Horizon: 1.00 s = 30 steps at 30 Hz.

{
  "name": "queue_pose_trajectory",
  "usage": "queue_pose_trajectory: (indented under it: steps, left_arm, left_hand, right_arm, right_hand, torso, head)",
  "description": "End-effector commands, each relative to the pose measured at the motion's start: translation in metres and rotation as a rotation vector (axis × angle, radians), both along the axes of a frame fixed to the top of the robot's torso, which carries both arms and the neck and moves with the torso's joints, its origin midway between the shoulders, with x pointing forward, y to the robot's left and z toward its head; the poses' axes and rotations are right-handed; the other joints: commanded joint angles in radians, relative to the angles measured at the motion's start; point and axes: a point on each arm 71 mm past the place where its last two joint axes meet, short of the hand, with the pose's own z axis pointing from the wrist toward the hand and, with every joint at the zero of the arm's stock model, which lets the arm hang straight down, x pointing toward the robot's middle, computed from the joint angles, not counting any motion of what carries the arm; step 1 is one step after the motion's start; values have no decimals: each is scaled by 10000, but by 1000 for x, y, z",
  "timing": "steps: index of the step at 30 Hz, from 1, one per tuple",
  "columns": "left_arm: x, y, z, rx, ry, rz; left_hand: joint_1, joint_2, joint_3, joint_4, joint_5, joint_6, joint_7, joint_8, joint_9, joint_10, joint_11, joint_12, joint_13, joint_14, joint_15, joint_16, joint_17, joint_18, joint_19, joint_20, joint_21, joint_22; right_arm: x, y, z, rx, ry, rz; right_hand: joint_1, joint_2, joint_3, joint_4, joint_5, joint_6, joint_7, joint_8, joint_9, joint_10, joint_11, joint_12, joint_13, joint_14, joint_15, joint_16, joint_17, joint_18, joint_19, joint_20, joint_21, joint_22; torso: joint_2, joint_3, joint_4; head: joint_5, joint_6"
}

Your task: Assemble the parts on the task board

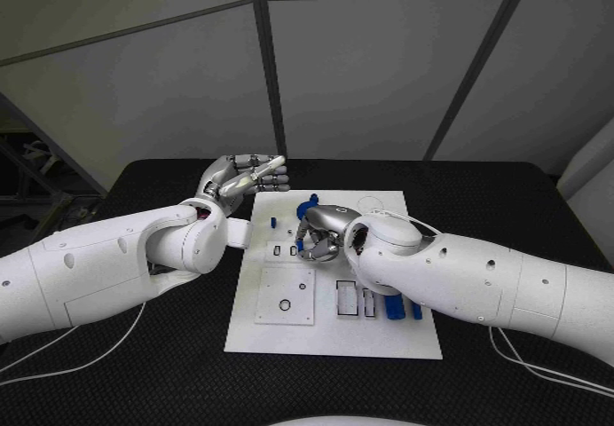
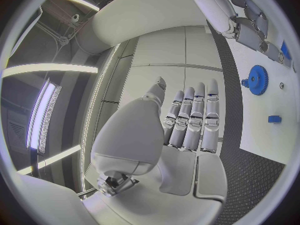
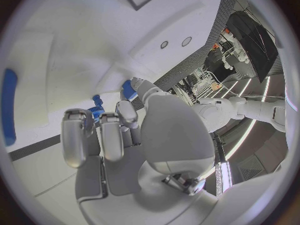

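Right hand (image 1: 323,238) hovers low over the task board (image 1: 335,333) mid-worktop, fingers curled around a blue part (image 3: 97,109) (likely seating it). Left hand (image 1: 243,179) open, parked clear.

Open task board (image 1: 335,333) near edge; far half crowded by right hand (image 1: 323,232), blue gear (image 2: 257,79).

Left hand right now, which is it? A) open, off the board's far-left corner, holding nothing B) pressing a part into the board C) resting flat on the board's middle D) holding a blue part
A: the left hand hangs with fingers straight and nothing in them, beside the task board.
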Motion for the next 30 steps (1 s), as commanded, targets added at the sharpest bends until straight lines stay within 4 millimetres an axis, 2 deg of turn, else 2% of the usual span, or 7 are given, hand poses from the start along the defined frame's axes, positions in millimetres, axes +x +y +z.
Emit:
queue_pose_trajectory:
  steps: [1, 30]
  left_arm:
    - [0, -2, 2, -14, -101, -131]
    - [0, -2, 1, -14, -72, -148]
  left_hand:
    - [-25, 65, -2, -73, 39, 61, 3, -55, -4, 74, 30, -63, 4, 41, 35, -49, 14, -95, 39, 36, -65, -13]
    - [-36, 72, -2, -76, 39, 62, 7, -64, -5, 73, 33, -72, 3, 45, 35, -57, 17, -95, 40, 36, -67, -17]
  right_arm:
    - [-1, -3, -9, -573, 317, 25]
    - [-1, -4, -7, -509, 151, -49]
  right_hand:
    - [-56, -45, 5, -16, -35, -47, 52, -22, 0, -62, 2, -29, -18, 765, 26, -20, 1448, 5, 32, -4, -5, 1383]
    - [-325, -393, -111, 34, -175, -578, 227, -267, -124, -316, 164, -201, -200, 763, 164, -27, 1455, 25, -39, 118, -62, 1306]
  torso:
    - [3, 3, 1]
    - [-1, 2, 10]
  head:
    - [11, -10]
    - [-19, -3]
